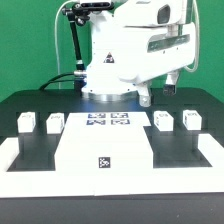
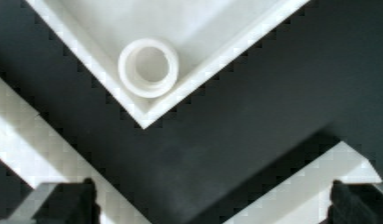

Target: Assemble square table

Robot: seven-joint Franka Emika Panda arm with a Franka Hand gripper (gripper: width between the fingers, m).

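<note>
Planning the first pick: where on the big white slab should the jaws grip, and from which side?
Probably the raised rim near a corner, from straight above: the slab lies flat, too wide to span, and the rim by the round socket offers a thin wall.

Marker board (image 1: 110, 122) flat on black table (image 1: 15, 105), white rail (image 1: 20, 165) edging it.

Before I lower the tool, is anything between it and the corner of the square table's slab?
Nothing visible. In the wrist view, only bare black table surface lies between the open tool and the slab corner with its round socket. The posts stand off at both sides.
</note>
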